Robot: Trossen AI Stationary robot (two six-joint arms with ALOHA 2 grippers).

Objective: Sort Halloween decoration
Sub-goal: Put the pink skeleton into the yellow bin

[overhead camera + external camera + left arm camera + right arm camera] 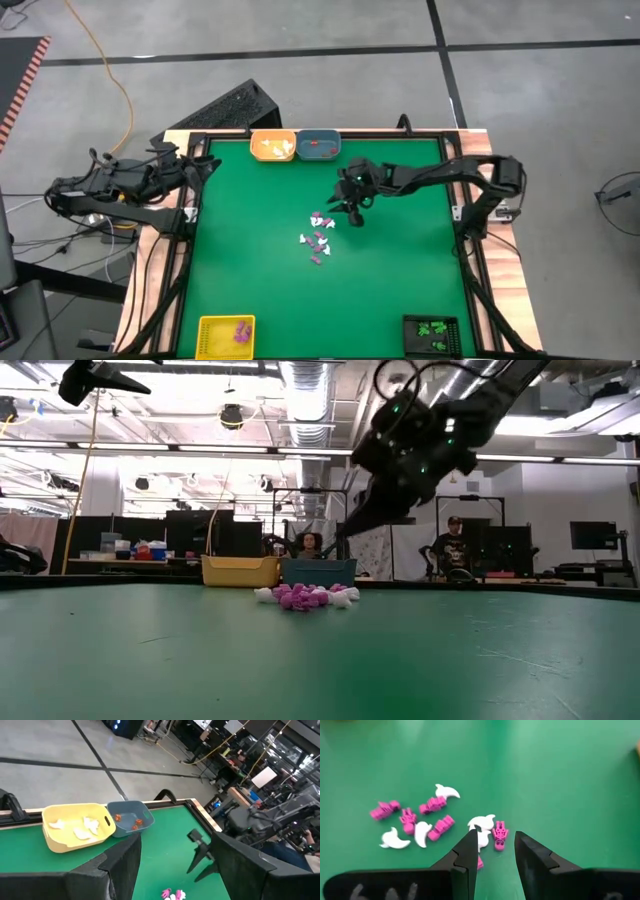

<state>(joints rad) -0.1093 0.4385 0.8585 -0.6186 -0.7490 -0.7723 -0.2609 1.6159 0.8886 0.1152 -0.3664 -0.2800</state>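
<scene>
The right gripper hangs above the green table, just beyond the far edge of the trinket pile at the table's centre. Its fingers stand apart with nothing between them. In the right wrist view a purple skeleton and a white ghost lie on the table just ahead of the fingertips. In the low view the gripper is raised clear of the pile.

The pile consists of white ghosts and purple skeletons, lying loosely, some touching and some apart. Other white ghosts and purple skeletons lie farther out from the gripper.

Tray contents:
- Orange tray, far edge of the table: white pieces.
- Blue tray, touching the orange tray on its right: orange-red pieces.
- Yellow tray, near left corner: purple pieces.
- Black tray, near right corner: green pieces.

The left gripper waits at the far left corner of the table, above the table frame. Its fingers are spread, holding nothing. The left wrist view looks across the orange tray and blue tray toward the right arm.

Two people show in the room behind the table in the low view.
</scene>
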